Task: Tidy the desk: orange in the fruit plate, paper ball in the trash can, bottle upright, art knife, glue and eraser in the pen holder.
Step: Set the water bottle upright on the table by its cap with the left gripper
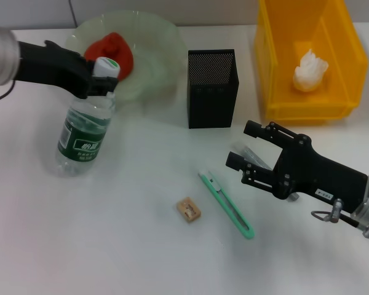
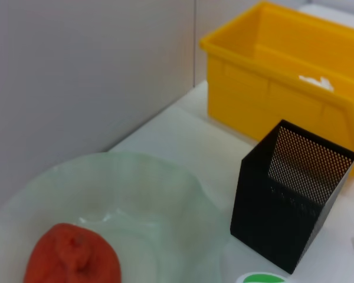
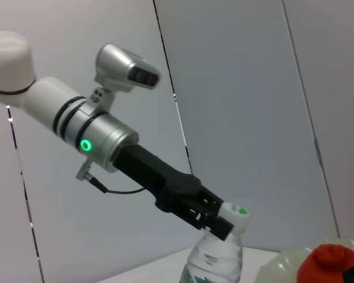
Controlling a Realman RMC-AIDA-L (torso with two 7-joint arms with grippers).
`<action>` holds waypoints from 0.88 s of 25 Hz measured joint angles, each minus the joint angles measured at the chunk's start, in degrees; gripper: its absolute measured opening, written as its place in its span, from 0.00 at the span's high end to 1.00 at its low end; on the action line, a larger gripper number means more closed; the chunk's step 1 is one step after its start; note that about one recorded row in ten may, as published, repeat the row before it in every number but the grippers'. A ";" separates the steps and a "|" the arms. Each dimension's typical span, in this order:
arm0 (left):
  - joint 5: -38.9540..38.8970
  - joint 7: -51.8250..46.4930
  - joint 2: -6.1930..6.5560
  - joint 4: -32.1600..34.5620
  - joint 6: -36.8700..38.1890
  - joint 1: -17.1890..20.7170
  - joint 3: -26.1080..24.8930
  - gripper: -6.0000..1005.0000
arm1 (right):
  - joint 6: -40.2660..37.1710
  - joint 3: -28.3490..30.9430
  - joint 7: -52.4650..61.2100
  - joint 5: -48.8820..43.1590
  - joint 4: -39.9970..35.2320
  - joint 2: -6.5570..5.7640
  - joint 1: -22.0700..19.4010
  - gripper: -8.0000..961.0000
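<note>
The bottle (image 1: pixel 83 132) is held tilted over the desk (image 1: pixel 111 246) left of centre. My left gripper (image 1: pixel 101 80) is shut on its neck just under the white cap; the right wrist view shows this grip on the bottle (image 3: pixel 215 259). The orange (image 1: pixel 111 52) lies in the fruit plate (image 1: pixel 150 43). The paper ball (image 1: pixel 310 70) lies in the trash can (image 1: pixel 277 80). The art knife (image 1: pixel 227 204) and the eraser (image 1: pixel 189 209) lie on the desk in front of the pen holder (image 1: pixel 212 89). My right gripper (image 1: pixel 241 145) is open, low over the desk, with the grey glue (image 1: pixel 253 157) beneath it.
The left wrist view shows the orange (image 2: pixel 71 259) in the plate (image 2: pixel 141 194), the pen holder (image 2: pixel 292 200) and the trash can (image 2: pixel 283 76) along the back wall. The pen holder stands between the plate and the trash can.
</note>
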 joint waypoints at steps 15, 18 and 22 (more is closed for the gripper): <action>-8.75 5.48 -0.02 0.14 -0.47 5.37 -5.70 0.56 | 0.43 0.00 0.09 0.00 0.00 0.09 1.74 0.21; -8.80 6.54 -0.12 -0.08 -0.57 5.52 -5.65 0.56 | 0.47 0.00 0.09 0.00 0.00 0.09 1.85 0.21; -8.85 6.68 -0.17 -0.35 -0.64 5.48 -5.65 0.56 | 0.66 0.00 0.20 0.00 0.00 0.09 1.94 0.21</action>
